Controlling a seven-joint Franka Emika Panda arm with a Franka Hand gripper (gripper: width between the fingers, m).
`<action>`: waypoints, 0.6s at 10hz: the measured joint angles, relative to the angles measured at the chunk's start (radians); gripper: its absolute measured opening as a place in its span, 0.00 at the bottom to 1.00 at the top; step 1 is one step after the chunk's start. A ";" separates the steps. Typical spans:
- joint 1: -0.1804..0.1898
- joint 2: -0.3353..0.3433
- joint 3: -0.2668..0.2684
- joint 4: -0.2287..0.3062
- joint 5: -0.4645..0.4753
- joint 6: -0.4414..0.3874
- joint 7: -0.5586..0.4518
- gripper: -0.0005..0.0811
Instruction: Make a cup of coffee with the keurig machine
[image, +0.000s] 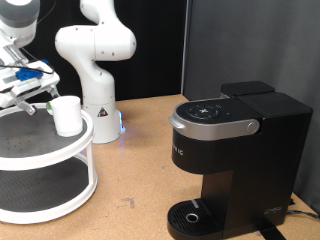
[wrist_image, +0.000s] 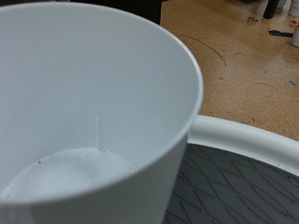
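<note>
Partly cut off, the gripper (image: 38, 97) sits beside the cup (image: 67, 115), its grip unclear.

The cup (image: 67, 114) stands on the top shelf of a round stand (image: 45, 150), at the exterior view's left. The keurig machine (image: 235, 160) sits on the worktop (image: 140, 170), well apart, at the right.

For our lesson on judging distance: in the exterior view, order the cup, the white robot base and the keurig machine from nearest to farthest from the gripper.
Gripper: upper left.
1. The cup, just right of it on the round stand.
2. The white robot base, behind the stand.
3. The keurig machine, far right.
</note>
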 joint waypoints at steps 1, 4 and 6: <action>0.000 0.000 0.000 0.000 0.000 0.000 0.000 0.99; 0.000 0.000 0.000 -0.001 0.011 0.000 0.001 0.84; 0.000 0.001 0.001 0.000 0.014 0.000 0.004 0.67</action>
